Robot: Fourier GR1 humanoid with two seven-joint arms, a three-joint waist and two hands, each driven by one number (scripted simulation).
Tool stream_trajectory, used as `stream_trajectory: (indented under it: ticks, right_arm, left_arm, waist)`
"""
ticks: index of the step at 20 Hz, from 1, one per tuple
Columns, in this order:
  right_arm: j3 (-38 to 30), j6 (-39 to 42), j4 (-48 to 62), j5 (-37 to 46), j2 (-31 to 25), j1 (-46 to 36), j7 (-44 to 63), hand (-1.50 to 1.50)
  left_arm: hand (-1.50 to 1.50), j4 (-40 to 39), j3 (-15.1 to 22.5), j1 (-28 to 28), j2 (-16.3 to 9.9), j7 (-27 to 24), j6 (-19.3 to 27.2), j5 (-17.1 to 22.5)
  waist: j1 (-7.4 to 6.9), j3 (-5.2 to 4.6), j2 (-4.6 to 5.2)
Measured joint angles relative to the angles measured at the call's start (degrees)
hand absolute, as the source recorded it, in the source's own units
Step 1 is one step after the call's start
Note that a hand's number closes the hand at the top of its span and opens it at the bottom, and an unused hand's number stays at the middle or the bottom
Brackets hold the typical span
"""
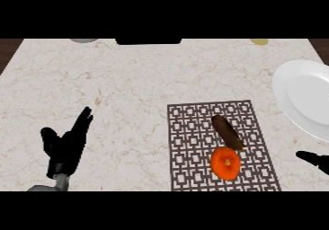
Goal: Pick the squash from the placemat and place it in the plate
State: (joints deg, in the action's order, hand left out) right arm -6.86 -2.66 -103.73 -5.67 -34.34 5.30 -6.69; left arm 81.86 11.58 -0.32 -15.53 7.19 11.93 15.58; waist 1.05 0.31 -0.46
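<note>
Squash (226, 152) and another item lying on placemat (220, 144), long brown one pointing up-left, round orange one toward robot; brown one's long axis running near-far, slightly tilted. Right hand (317, 161) sitting just right of mat, nearer to squash; squash lying to its left. Hand mostly cut off by frame edge, finger state impossible to tell. Left hand (66, 143) resting well left, fingers straight, holding nothing. Plate (306, 99) lying far right, partly cropped.
</note>
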Motion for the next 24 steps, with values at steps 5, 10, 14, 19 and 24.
stream_trajectory:
  ticks: [5,10,14,19,24]
  right_arm:
    - [2.9,6.6,-5.9,3.5,-8.1,2.2,8.4,-1.5]
    - [7.3,9.1,-13.6,7.6,-11.0,1.8,20.5,-1.5]
    - [14.0,9.1,-17.0,13.5,-9.1,-0.1,28.9,-1.5]
    - [20.7,9.3,-18.4,21.3,-4.7,-2.9,36.4,-1.5]
    - [26.1,10.6,-16.1,26.7,-0.4,-4.6,40.8,-1.5]
  left_arm:
    - [0.0,0.3,0.2,-0.4,0.1,1.2,-0.2,-0.4]
    - [0.0,0.6,-0.1,-0.8,0.3,2.6,-0.6,-0.4]
    - [0.0,0.5,-0.2,-0.7,0.6,2.3,-1.5,-0.7]
    - [0.0,0.3,-0.4,-0.8,1.5,2.2,-2.0,-1.7]
    - [0.0,2.3,-1.1,0.8,1.2,3.0,-2.9,-1.9]
  waist:
    - [-0.33,-0.08,0.03]
    - [-0.82,-0.12,0.12]
    - [-1.25,-0.09,0.17]
    - [-1.32,-0.01,0.16]
    - [-1.43,-0.01,0.19]
